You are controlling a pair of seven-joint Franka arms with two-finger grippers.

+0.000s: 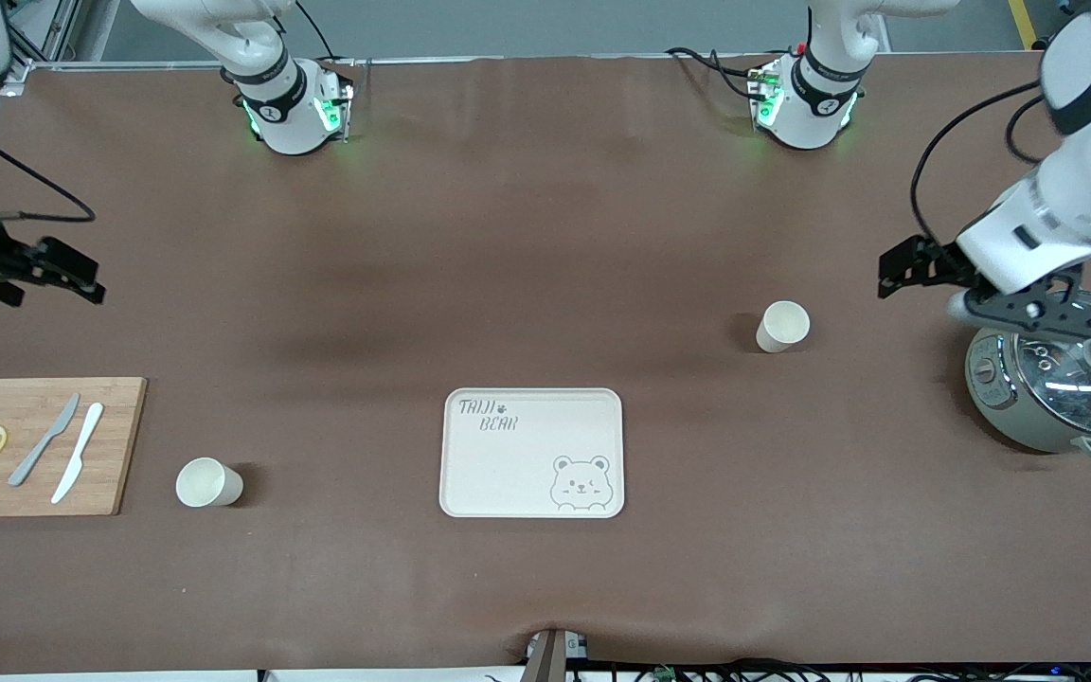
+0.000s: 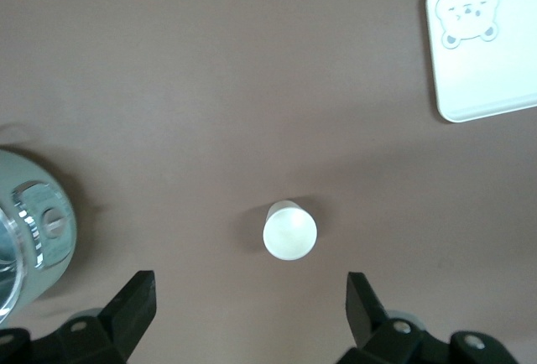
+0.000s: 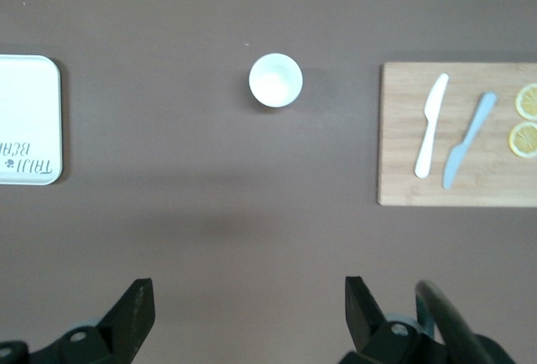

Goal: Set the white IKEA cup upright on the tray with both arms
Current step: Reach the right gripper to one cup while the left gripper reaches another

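The cream tray (image 1: pixel 508 474) with the bear drawing lies mid-table, with nothing on it. One white cup (image 1: pixel 782 326) stands upright toward the left arm's end. A second white cup (image 1: pixel 208 482) stands upright toward the right arm's end, beside the cutting board. My left gripper (image 1: pixel 898 268) is open and empty, up over the cloth between the first cup and the pot. In the left wrist view the cup (image 2: pixel 290 231) and tray (image 2: pixel 487 54) show past my open gripper (image 2: pixel 250 293). My right gripper (image 1: pixel 62 273) is open and empty over the cloth. Its view shows the gripper (image 3: pixel 247 297), cup (image 3: pixel 275 80) and tray (image 3: pixel 29 121).
A grey-green pot with a glass lid (image 1: pixel 1057 379) stands at the left arm's end, close under the left wrist. A wooden cutting board (image 1: pixel 119 417) with two knives and two lemon slices lies at the right arm's end. It also shows in the right wrist view (image 3: pixel 403 154).
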